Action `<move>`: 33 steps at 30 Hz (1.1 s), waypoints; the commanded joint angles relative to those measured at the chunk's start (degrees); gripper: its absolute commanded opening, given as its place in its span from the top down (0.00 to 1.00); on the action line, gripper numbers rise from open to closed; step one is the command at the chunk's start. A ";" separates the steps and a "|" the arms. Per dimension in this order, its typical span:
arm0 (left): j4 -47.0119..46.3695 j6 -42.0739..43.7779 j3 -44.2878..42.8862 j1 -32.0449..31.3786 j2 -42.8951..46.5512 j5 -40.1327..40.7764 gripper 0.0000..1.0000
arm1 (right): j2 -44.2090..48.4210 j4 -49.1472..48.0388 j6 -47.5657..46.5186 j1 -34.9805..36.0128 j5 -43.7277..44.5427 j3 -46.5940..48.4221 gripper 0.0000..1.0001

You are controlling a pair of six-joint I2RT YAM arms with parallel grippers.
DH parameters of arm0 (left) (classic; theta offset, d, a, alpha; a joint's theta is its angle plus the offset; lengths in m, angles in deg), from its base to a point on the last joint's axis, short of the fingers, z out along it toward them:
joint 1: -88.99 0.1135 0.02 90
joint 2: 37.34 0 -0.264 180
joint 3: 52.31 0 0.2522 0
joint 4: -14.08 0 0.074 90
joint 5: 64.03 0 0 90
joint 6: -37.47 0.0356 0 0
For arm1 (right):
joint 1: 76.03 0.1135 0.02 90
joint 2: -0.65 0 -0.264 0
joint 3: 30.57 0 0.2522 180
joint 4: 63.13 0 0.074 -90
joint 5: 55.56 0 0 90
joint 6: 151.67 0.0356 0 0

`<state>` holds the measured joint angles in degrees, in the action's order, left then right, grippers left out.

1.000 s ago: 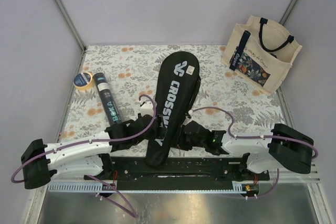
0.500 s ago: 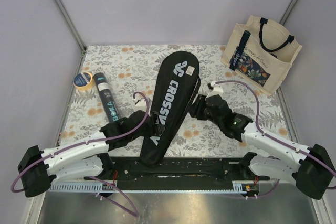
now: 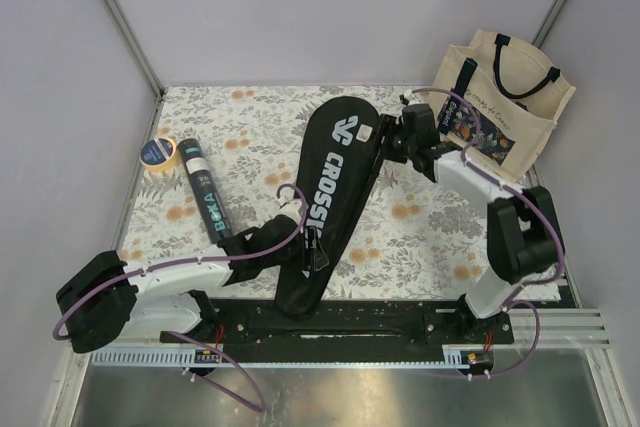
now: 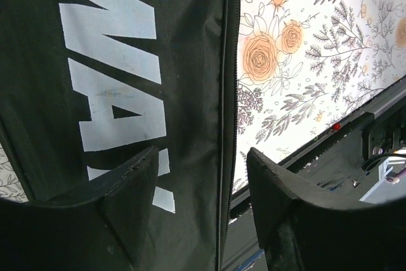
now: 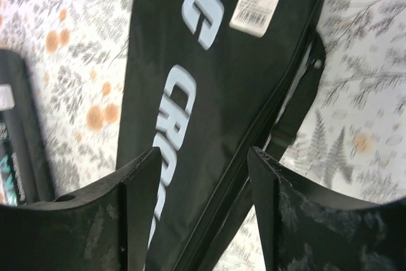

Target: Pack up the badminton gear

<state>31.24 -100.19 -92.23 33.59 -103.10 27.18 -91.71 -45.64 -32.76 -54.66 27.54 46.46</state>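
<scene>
Across the surface (image 3: 420,237) lies the black racket bag (image 3: 335,187). The right claw (image 3: 388,137) has swung up to its wide end, jaws spread apart. The left claw (image 3: 308,247), also apart, straddles its narrow end, so opening it looks next.

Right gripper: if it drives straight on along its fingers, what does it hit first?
The CROSSWAY bag, near its zipped side edge, which lies between the open fingers of the right gripper. Gap to it unclear.
</scene>
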 commanded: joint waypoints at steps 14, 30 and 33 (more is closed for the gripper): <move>10.67 -0.68 -2.59 0.11 2.56 10.21 0.39 | -25.24 5.15 3.26 -9.15 -10.86 18.82 0.40; 16.47 7.13 -9.70 0.03 7.31 12.41 0.38 | -26.04 10.60 4.49 -9.15 -7.26 16.63 0.87; 16.81 9.51 -11.20 -0.15 6.35 12.50 0.39 | -22.97 10.60 3.53 -9.06 -6.99 14.26 1.00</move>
<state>47.98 -95.16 -99.61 33.48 -97.02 37.85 -118.61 -36.11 -27.89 -64.04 18.98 62.56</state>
